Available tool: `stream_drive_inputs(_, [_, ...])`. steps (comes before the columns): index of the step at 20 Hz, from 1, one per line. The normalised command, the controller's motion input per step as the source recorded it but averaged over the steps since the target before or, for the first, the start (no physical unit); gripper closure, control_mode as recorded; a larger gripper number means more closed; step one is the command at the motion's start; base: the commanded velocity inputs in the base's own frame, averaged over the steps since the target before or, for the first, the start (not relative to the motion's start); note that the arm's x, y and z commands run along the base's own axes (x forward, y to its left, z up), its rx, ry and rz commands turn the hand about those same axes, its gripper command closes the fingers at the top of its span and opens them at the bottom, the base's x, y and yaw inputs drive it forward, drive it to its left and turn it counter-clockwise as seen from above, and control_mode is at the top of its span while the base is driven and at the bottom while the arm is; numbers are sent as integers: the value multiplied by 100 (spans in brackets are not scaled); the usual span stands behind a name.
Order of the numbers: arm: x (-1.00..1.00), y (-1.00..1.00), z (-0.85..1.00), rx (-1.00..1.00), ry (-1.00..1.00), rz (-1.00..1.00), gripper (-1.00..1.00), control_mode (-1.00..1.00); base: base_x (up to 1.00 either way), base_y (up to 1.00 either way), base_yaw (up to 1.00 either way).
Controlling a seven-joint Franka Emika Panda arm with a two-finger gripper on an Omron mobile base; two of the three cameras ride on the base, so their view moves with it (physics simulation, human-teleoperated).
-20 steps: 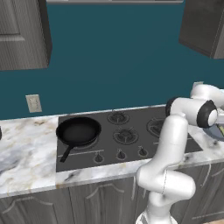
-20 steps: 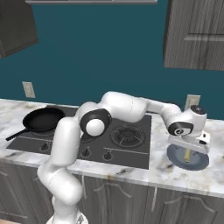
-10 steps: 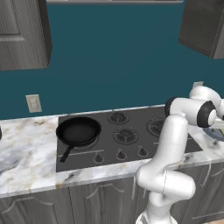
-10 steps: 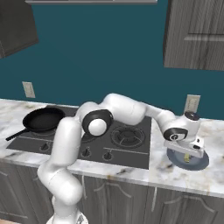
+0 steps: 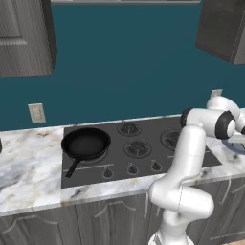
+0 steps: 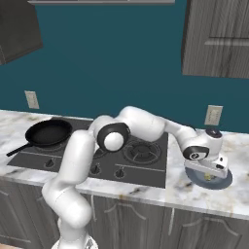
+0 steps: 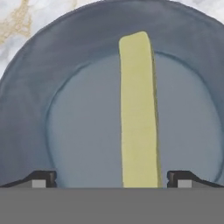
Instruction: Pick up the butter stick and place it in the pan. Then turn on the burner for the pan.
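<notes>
The butter stick (image 7: 138, 113), a pale yellow bar, lies on a shallow grey-blue dish (image 7: 78, 131) and runs straight away from the hand. My gripper (image 7: 111, 180) is open, with one fingertip (image 7: 41, 179) on each side of the stick's near end, close above the dish. Seen from the right base view, the gripper (image 6: 210, 168) hangs low over the dish (image 6: 221, 181) on the counter right of the stove. The black pan (image 6: 48, 132) sits on the stove's left burner, far from the hand, and it appears again (image 5: 86, 143) in the left base view.
The black cooktop (image 6: 141, 168) has a row of knobs (image 5: 130, 168) along its front edge. Marble counter (image 5: 28, 172) extends left of the stove. Wall outlets (image 6: 212, 115) sit on the teal backsplash, and dark cabinets (image 6: 219, 39) hang overhead.
The hand has come down closer to the dish and the butter stick. Its jaws have stayed open, and the pan has not moved.
</notes>
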Motion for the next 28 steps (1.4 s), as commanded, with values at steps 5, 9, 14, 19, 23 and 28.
stream_drive_inputs(5, [17,0,-28,0,0,0,-100,-100,0,0,0])
stream_drive_inputs(9, [15,0,-38,0,0,2,100,-100,0,0,0])
stream_drive_inputs(14, [0,3,-12,0,0,0,100,-100,0,0,0])
stream_drive_inputs(19, [0,16,-11,0,0,0,100,-100,0,0,0])
stream_drive_inputs(23, [-18,33,7,-3,-6,0,100,-100,0,0,0])
stream_drive_inputs(28, [-36,62,32,-6,-9,0,100,-100,0,0,0])
